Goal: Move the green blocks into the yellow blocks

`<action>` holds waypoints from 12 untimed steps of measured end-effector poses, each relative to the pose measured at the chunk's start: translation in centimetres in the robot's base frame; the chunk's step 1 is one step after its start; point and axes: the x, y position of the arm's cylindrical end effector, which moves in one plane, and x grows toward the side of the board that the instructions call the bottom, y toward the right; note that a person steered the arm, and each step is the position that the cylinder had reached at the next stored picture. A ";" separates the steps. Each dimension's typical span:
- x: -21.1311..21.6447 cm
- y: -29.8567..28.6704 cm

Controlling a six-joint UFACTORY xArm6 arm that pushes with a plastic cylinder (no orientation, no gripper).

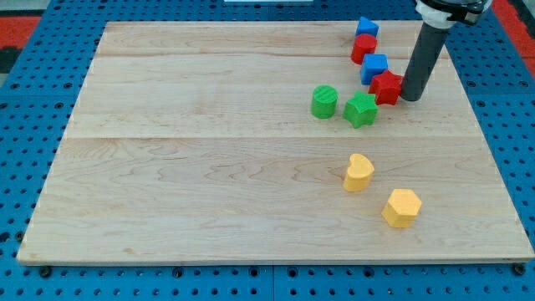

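A green cylinder [324, 101] and a green star-shaped block [361, 109] stand side by side right of the board's middle. Two yellow blocks lie below them: a rounded one [359, 172] and a hexagonal one [402, 207] further to the lower right. My tip [410, 98] rests on the board at the upper right, just right of a red star block [387, 87], about a block's width right of the green star and apart from it. Both green blocks are well above the yellow ones.
A blue block [366, 28], a red block [364, 48] and another blue block [374, 68] run in a line down to the red star at the upper right. The wooden board [209, 167] lies on a blue pegboard.
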 end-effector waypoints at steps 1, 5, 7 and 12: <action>1.2 0.0; 4.4 -5.7; 4.5 -16.5; -2.2 -42.5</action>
